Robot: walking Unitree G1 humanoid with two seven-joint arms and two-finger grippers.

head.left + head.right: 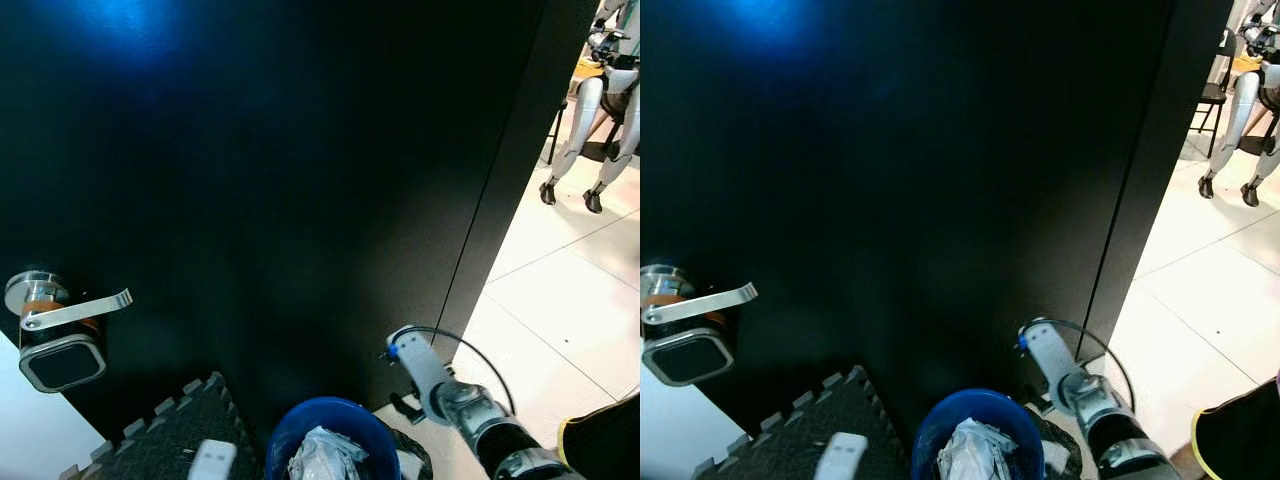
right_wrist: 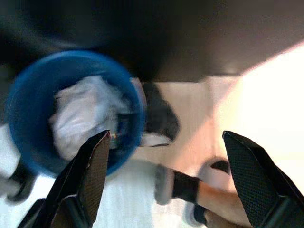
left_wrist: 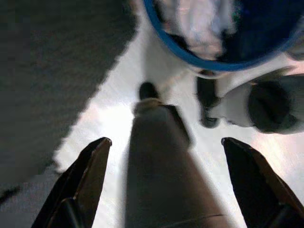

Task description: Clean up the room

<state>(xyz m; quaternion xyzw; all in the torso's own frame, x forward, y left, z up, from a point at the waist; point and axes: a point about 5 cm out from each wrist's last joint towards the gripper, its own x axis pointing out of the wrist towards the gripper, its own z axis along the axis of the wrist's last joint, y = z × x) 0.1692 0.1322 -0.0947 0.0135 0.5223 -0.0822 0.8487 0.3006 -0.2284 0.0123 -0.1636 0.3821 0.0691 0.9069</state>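
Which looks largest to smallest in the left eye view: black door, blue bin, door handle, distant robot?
1. black door
2. blue bin, partly cut off
3. and 4. door handle and distant robot: alike in apparent size, and distance makes ranking unsure.

Door (image 1: 280,180): smooth, semi-gloss black. Door handle (image 1: 75,310): polished metal. Bucket (image 1: 335,415) below the door: blue plastic holding crumpled paper (image 1: 322,452). Floor mat (image 1: 165,435): rough black foam.

The robot's right arm (image 1: 462,400) is showing silver-grey segments with a blue spot near its end, a thin black cable looping over it, and a dark textured cuff lower down. Each gripper is showing two long black wedge-shaped fingers (image 2: 88,178), finely textured, while a pale grey leg (image 3: 164,166) is ending in a dark foot.
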